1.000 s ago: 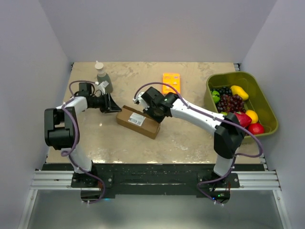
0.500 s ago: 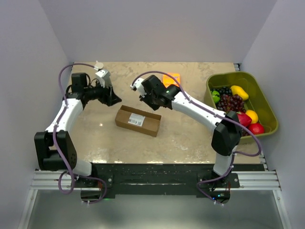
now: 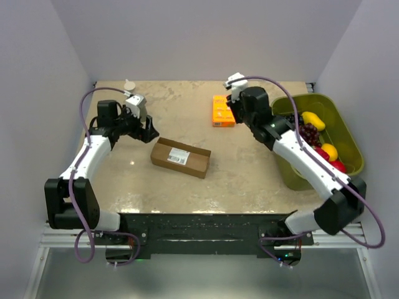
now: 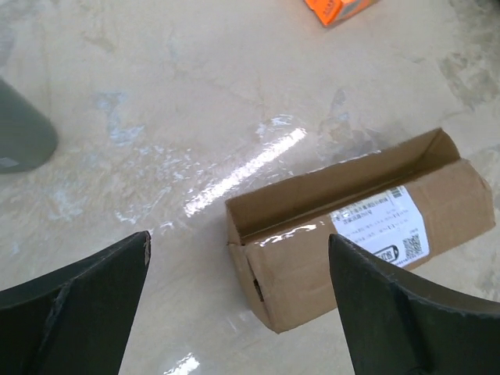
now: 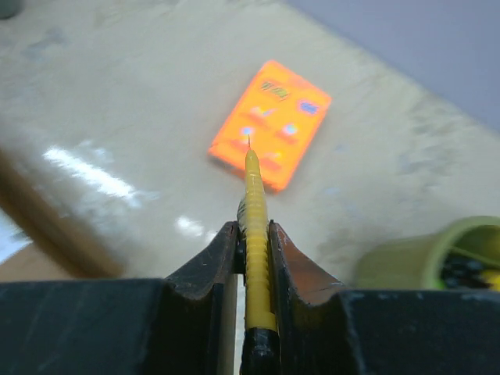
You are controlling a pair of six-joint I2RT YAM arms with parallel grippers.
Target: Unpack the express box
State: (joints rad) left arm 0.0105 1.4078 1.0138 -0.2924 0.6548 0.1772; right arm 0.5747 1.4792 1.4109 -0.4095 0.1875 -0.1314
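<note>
The express box [image 3: 181,157], a small elongated brown cardboard carton with a white printed shipping label, lay flat on the mottled beige table [image 3: 249,174], left of centre, label face up. In the left wrist view a long plain flap showed along the edge beside the labelled face.

The left gripper [image 4: 242,312] hung above the table just beside the carton's left end, its dark fingers [image 4: 78,305] spread wide and touching nothing. A dark grey-green bottle [image 4: 19,129] stood off to its side, near the table's back left corner.

The right gripper [image 5: 252,258] was clenched on a slim yellow ribbed tool [image 5: 254,203] with a fine pointed tip (what sort of tool could not be told). It was raised over the back of the table, well apart from the carton, the tip aimed toward a flat bright orange box [image 5: 271,125] lying on the tabletop. A deep olive-green plastic bin [image 3: 346,134] holding assorted fruit [image 3: 303,133] sat along the right edge.
</note>
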